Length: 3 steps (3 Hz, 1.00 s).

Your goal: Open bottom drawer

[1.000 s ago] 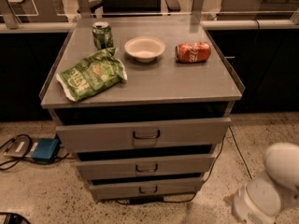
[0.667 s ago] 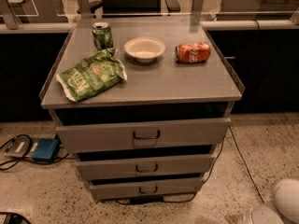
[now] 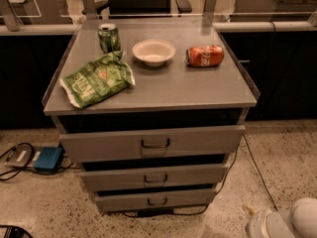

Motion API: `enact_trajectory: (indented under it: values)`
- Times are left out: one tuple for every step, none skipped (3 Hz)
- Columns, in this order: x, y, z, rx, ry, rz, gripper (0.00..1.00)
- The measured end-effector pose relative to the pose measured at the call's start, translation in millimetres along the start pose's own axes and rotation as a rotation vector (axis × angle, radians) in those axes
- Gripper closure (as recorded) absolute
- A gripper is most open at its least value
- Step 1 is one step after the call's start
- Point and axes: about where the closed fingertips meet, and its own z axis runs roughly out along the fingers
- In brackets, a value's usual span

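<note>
Nearest to me, in the lower right corner, I see the white rounded end of the arm [image 3: 297, 216]. The gripper [image 3: 258, 223] is down there with it, low over the speckled floor [image 3: 44, 207], to the right of the cabinet and well apart from it. I cannot tell if it is wide or narrow, and I see nothing held in it.

The bottom drawer [image 3: 119, 202] is the lowest of three grey fronts, just above the floor, with a small dark loop handle [image 3: 157, 201] in its middle. It sits a little back under the middle drawer [image 3: 114, 178], and that one sits back under the top drawer [image 3: 99, 145]. I judge it is not pulled out yet, so the step in hand is the approach.

The next move needs the gripper to travel left and stay very low, then to meet this handle from the front. The handle is small and the middle drawer's one is near above it, so I must take care to choose the right one. After that comes a straight pull toward me.

Farther back, on the cabinet top [image 3: 198, 90], lie a green chip bag [image 3: 98, 79], a white bowl [image 3: 154, 51] and a red can [image 3: 205, 56] on its side, and a green can [image 3: 109, 37] stands upright.
</note>
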Motion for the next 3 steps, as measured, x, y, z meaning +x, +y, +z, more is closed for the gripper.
enact_trajectory:
  values:
    - [-3.9, -0.3, 1.9, 0.0, -0.007, -0.005, 0.0]
    - [-11.8, -0.8, 5.8, -0.001, -0.021, -0.014, 0.0]
    - [-74.9, -26.1, 14.8, 0.044, -0.152, -0.061, 0.0]
